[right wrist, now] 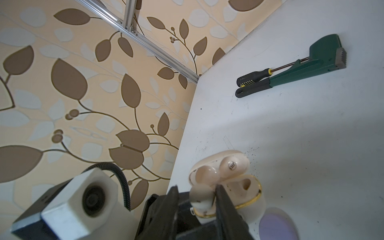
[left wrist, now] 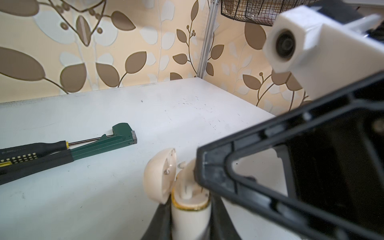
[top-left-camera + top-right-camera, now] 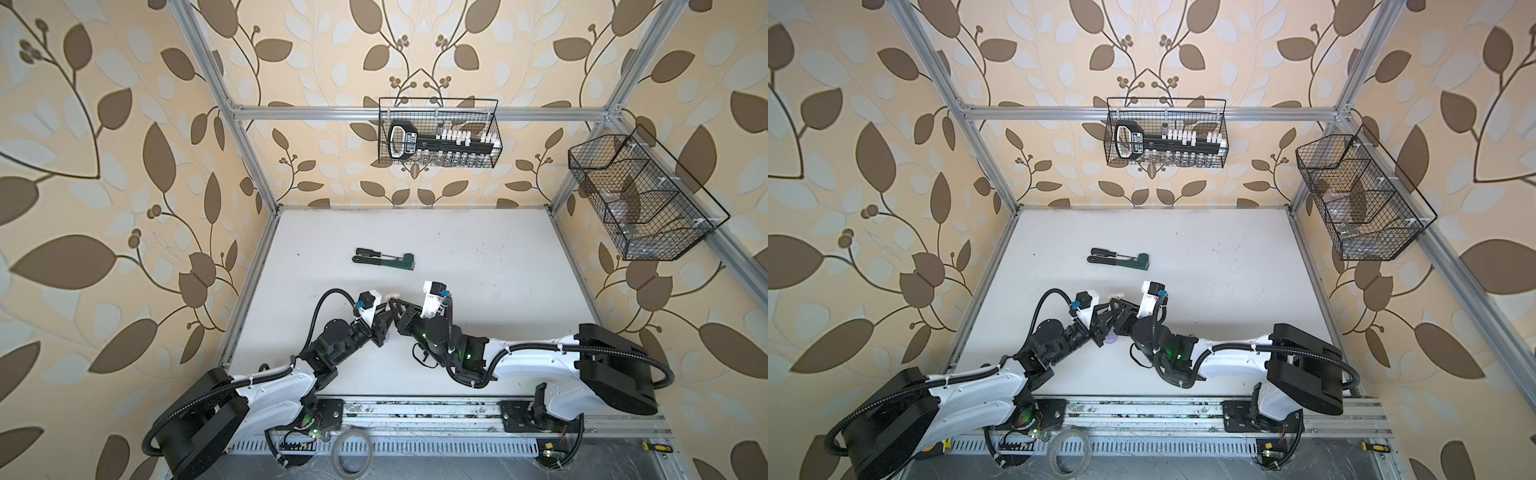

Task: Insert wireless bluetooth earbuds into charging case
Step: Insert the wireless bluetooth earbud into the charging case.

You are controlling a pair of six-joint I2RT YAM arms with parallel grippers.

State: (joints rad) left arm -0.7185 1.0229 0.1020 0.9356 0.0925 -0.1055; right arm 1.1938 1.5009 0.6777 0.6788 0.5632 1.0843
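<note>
One cream earbud between slightly parted right fingers, one open cream case tight in left fingers

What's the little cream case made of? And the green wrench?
The case looks like smooth, slightly glossy plastic with a gold-coloured rim. The wrench is probably painted metal: bare grey teeth at its head, dark rubbery-looking grip.
</note>
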